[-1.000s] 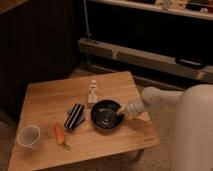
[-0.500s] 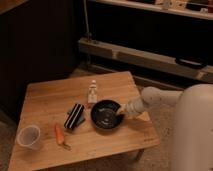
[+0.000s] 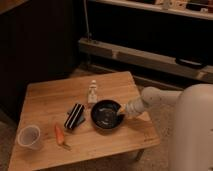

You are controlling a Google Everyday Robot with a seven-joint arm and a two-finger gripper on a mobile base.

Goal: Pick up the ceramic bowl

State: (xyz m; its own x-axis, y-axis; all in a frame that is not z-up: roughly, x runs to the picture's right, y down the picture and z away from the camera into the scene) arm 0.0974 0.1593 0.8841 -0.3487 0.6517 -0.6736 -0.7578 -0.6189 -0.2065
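Note:
The ceramic bowl (image 3: 105, 116), round, shallow and glossy black, sits upright on the wooden table (image 3: 50, 100), right of its middle. My gripper (image 3: 121, 116) comes in from the right at the end of the white arm (image 3: 150, 99). Its tip is at the bowl's right rim, low over the tabletop. The gripper's tip merges with the dark rim, so I cannot make out whether it touches the bowl.
A translucent plastic cup (image 3: 29, 136) stands at the table's front left. An orange carrot-like item (image 3: 59, 133) and a black striped packet (image 3: 75, 116) lie left of the bowl, and a small white bottle (image 3: 92, 92) is behind it. Dark shelving (image 3: 150, 55) runs behind the table.

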